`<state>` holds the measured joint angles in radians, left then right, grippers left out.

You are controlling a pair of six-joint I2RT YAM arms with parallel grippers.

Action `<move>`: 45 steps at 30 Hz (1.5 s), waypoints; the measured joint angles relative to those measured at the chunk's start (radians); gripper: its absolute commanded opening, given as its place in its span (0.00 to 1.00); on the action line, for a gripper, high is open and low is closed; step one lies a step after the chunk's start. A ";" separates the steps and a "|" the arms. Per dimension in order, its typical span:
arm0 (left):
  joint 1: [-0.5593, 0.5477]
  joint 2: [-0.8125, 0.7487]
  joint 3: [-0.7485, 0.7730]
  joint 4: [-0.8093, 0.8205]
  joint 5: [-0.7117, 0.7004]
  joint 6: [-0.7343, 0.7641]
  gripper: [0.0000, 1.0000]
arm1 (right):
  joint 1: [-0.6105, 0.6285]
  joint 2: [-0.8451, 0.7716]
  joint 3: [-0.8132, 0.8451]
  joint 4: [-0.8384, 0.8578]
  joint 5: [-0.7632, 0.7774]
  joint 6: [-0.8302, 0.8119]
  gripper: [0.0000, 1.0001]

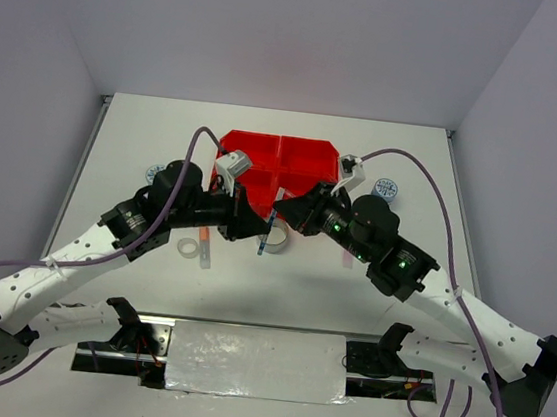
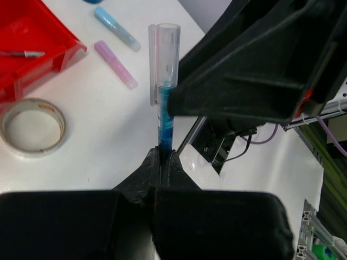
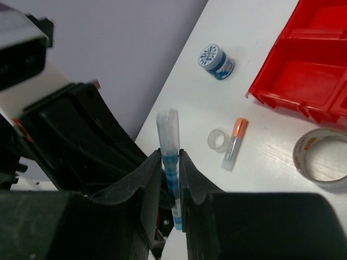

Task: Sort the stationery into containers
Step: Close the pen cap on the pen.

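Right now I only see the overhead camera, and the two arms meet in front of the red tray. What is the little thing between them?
Observer: A blue pen with a clear cap. The left wrist view shows the left fingers shut on its uncapped end.
Operator: Does the other arm have it too?
Observer: In the right wrist view the right fingers stand either side of the blue barrel. Whether they press it, I cannot tell.
Operator: Anything in the tray yet?
Observer: The left wrist view shows one thin pen lying in a compartment of the red tray.
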<state>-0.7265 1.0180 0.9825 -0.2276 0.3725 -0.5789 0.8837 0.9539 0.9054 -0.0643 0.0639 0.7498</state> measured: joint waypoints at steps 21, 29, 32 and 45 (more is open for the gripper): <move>0.017 -0.004 0.024 0.110 0.042 0.028 0.35 | 0.004 0.003 0.062 -0.055 -0.068 -0.077 0.00; 0.013 0.040 0.052 0.132 0.126 0.051 0.46 | 0.004 0.008 0.078 -0.024 -0.143 -0.109 0.00; 0.013 0.048 0.052 0.140 0.143 0.053 0.14 | 0.004 0.008 0.083 -0.016 -0.155 -0.117 0.00; 0.011 0.053 0.080 0.103 0.166 0.080 0.00 | -0.008 0.003 0.085 0.008 -0.154 -0.151 0.69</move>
<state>-0.7155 1.0714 1.0630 -0.1242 0.5381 -0.4992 0.8761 0.9573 0.9905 -0.0566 -0.0898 0.5991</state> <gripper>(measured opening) 0.225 0.623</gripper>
